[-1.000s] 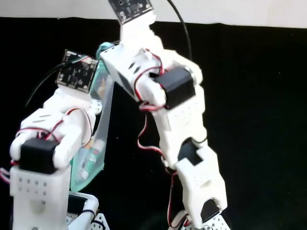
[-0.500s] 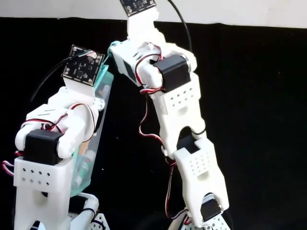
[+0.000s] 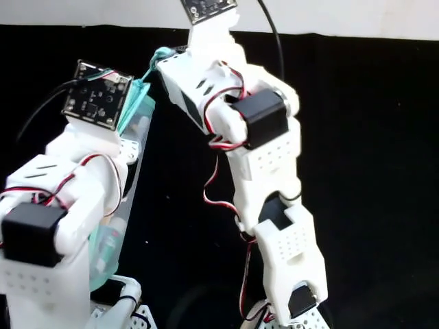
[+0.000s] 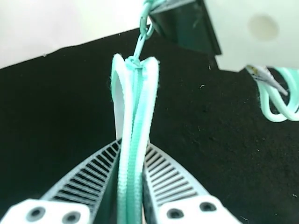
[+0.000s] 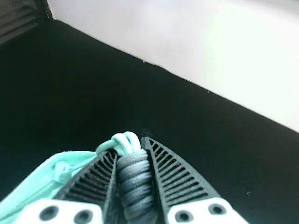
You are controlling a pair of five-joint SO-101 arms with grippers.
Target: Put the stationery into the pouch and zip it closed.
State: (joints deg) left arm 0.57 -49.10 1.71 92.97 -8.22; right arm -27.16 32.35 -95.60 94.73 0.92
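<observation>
High view: pouch (image 3: 140, 130) hangs at 9 o'clock, L gripper (image 4: 133, 145) clamps it, R gripper (image 5: 130, 147) pinches zip cord (image 5: 135, 182); overpull risks slip.

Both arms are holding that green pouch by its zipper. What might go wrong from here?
1. The right gripper grips only the grey cord on the zipper pull. A hard tug might slip it free or strain the thin chain.
2. The left gripper pinches just the pouch edge along the zipper line, so the pouch may slide out.
</observation>
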